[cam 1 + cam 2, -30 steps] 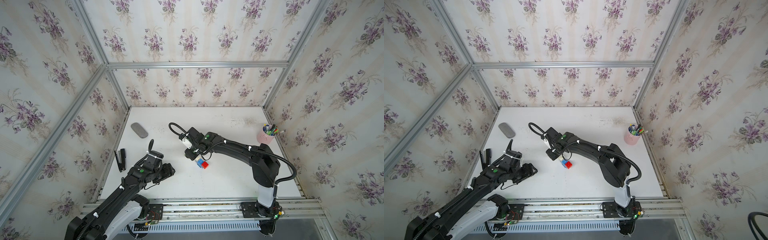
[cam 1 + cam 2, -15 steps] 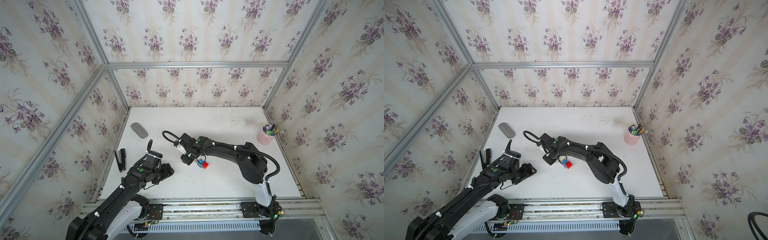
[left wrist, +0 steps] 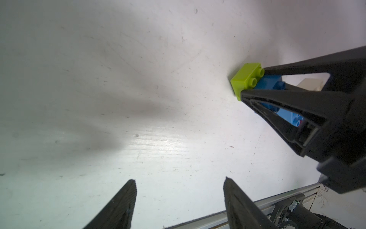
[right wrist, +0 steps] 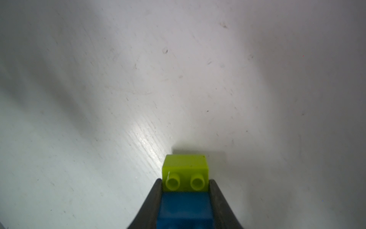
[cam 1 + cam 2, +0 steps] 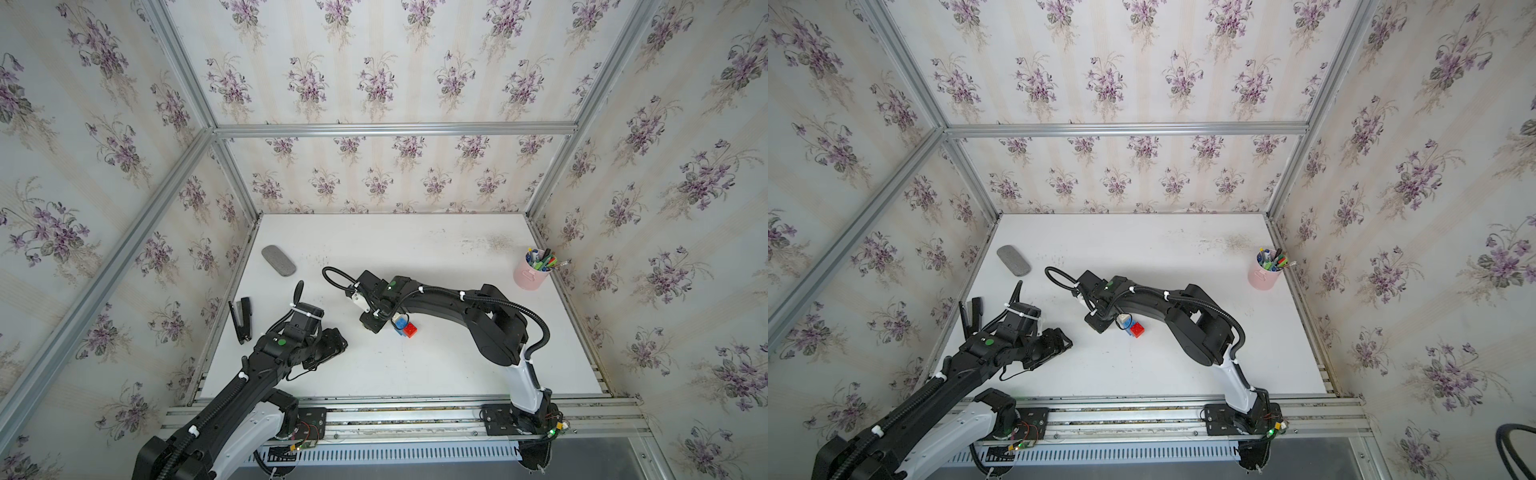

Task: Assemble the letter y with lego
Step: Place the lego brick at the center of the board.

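The letter y (image 5: 404,326) lies in two parts mid-desk, slightly left of centre. Its green tip (image 4: 185,168) is at or just off the desk (image 5: 436,249), and its dark blue stem (image 4: 185,208) is clamped in the right pincer (image 4: 185,182). Over the last second the held bricks came down while the right arm's elbow swung left and folded in, likely setting down one part of the letter. The left pincer (image 3: 179,179) waits near left, half spread and empty, aimed at the letter.
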You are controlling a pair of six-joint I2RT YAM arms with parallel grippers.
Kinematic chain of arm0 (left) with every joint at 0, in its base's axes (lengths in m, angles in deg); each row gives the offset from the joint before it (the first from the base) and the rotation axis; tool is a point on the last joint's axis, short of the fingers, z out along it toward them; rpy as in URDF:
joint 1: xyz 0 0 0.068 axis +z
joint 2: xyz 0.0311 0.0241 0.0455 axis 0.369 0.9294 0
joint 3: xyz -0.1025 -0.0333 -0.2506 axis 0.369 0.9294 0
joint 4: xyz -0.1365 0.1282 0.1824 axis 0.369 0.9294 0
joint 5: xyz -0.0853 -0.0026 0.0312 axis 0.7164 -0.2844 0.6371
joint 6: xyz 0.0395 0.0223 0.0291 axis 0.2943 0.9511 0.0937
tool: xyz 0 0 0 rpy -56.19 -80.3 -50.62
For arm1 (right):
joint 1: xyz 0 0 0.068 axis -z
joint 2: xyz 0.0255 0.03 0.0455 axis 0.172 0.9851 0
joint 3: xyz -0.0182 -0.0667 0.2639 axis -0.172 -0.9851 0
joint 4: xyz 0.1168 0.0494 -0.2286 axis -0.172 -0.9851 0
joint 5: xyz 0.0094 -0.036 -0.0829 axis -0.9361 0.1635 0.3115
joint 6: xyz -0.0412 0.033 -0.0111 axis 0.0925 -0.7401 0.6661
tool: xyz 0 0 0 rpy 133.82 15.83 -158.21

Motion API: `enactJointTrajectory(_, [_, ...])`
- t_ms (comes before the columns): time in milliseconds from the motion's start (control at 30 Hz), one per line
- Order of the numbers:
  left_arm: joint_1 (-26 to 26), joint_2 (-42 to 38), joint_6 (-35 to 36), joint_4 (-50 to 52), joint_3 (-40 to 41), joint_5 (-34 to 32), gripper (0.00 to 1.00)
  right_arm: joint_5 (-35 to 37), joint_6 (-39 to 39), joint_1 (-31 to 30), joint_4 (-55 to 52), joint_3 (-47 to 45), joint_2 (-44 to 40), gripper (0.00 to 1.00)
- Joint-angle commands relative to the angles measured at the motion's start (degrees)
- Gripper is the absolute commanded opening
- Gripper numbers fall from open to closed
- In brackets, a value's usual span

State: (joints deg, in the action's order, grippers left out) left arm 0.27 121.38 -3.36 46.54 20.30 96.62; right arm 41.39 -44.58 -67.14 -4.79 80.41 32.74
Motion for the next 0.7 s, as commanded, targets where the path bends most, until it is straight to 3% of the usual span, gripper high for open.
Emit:
enactJointTrajectory(0, [0.1,-0.1,0.2,0.9,0.1,0.1,0.71,0.4,1.1,-0.2,0.8,-0.1,0.3,0.36])
enactJointTrajectory(333, [0.2,0.0,0.4,0.9,-0.3,0.3,0.71,2.1,0.8,-0.3,0.7,0.5,-2.2,0.47])
enactJointTrajectory(667, [0.2,4.1,3.3,0.7,-3.4,1.1,0.71,6.6,-4.7,1.1,0.8,-6.2,-15.0,0.58])
